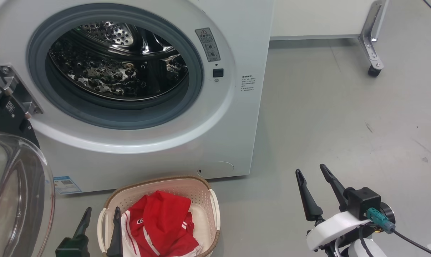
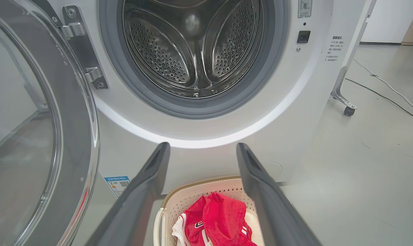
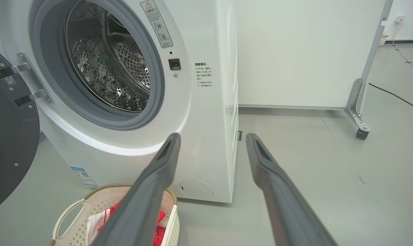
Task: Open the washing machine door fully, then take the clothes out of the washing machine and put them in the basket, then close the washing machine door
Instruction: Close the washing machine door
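Gaping, empty: left gripper [image 1: 102, 211], right gripper [image 1: 310, 169]

At the upper left of the head view I see the washing machine [image 1: 219, 135], white, with a grey gasket [image 1: 196, 85] around a silvery drum [image 1: 105, 76] dotted with holes. At the left edge, the washing machine door [image 1: 8, 125] is glossy black around clear glass. A blue label [image 1: 66, 184] sits low on the white front. At bottom centre, the basket [image 1: 197, 192] is cream and perforated, with a brown woven-look rim. The clothes [image 1: 162, 221] are bright red with white stripes. The floor [image 1: 344, 125] is plain grey. My right gripper [image 1: 310, 169] has dark fingers.
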